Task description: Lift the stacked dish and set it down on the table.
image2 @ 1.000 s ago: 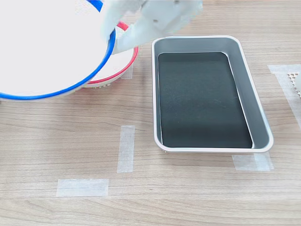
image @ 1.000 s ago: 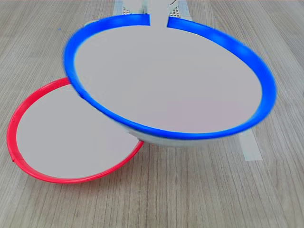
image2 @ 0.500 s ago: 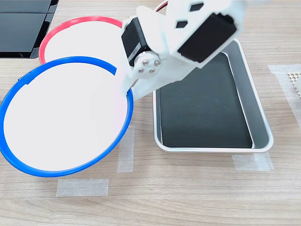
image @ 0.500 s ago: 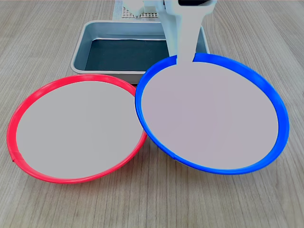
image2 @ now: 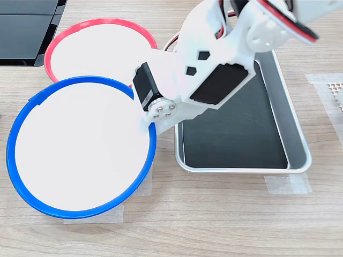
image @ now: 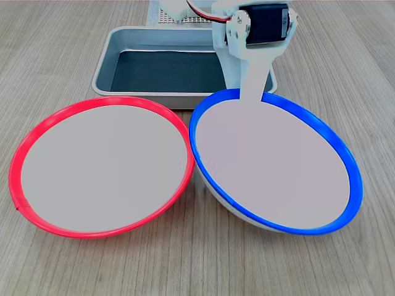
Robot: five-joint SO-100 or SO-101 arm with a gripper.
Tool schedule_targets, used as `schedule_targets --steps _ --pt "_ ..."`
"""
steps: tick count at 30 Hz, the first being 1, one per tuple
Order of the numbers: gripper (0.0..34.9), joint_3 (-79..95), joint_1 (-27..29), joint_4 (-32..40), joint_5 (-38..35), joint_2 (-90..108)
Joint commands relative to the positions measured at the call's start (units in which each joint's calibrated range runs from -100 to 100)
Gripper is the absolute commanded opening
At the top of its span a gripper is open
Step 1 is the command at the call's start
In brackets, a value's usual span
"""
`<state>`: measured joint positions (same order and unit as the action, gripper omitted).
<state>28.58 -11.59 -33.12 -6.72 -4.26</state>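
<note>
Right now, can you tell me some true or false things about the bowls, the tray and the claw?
1. The blue-rimmed bowl sits beside the red-rimmed bowl, not stacked in it. True.
2. The claw is at the red bowl's rim. False: it is at the blue bowl's far rim.
3. The metal tray holds a bowl. False: no bowl is in it.
4. Pale tape strips lie on the table. True.
5. Both bowls are full of food. False: both look empty.

White printed arm with black servo blocks, four screws on a round hub, red-and-white cables behind the gripper.
</note>
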Motion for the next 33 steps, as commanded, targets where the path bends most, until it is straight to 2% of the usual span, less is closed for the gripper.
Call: schedule_targets --steps 1,16,27,32,33 --pt "0.0 -4.32 -1.54 -0.52 -0.34 0.13" --pt "0.0 -6.14 -4.64 -0.93 0.2 -0.47" --pt "0.0 -4.32 -3.7 -4.15 3.42 0.47" --pt "0.2 -3.32 -3.7 -2.25 4.88 0.04" --pt "1.4 -2.96 -3.61 -1.51 5.18 0.04"
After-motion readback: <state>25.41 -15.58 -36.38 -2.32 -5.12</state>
